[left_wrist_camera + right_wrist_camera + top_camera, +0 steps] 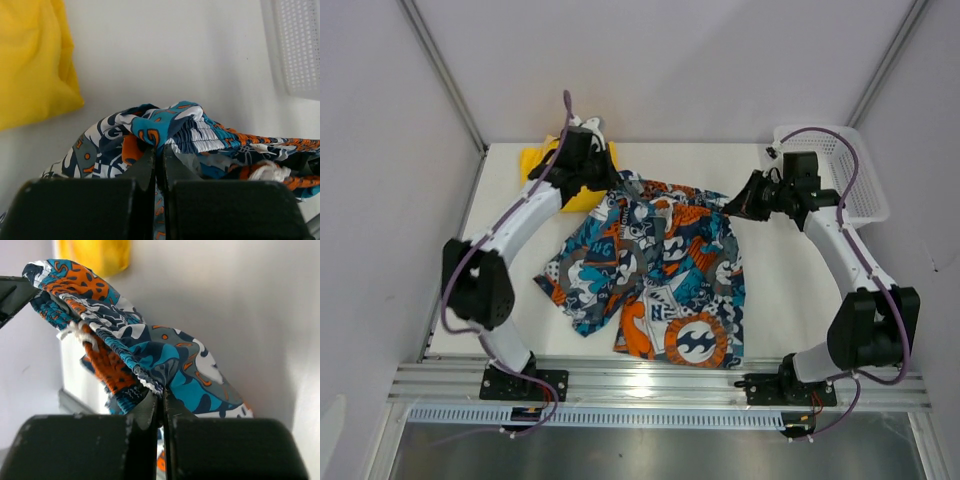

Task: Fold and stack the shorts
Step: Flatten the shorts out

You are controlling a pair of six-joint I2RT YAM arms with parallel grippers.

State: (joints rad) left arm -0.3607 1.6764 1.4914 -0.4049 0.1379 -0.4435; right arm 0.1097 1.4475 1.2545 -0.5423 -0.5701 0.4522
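Yellow shorts (pixel 536 162) partly hidden beneath left arm (pixel 525 222). Mesh basket (pixel 299 47) cut by top and right edges, left wrist view.

The printed shorts (pixel 650 275) and yellow shorts (pixel 536 160) are showing soft matt cloth; the basket (pixel 867 172) is showing white plastic mesh; the worktop (pixel 782 295) is appearing smooth, matt.

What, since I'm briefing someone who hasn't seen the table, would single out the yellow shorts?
Start at the white table. At its far left corner, beside the left gripper, lie the yellow shorts. They are plain yellow, unlike the busy printed shorts spread mid-table.
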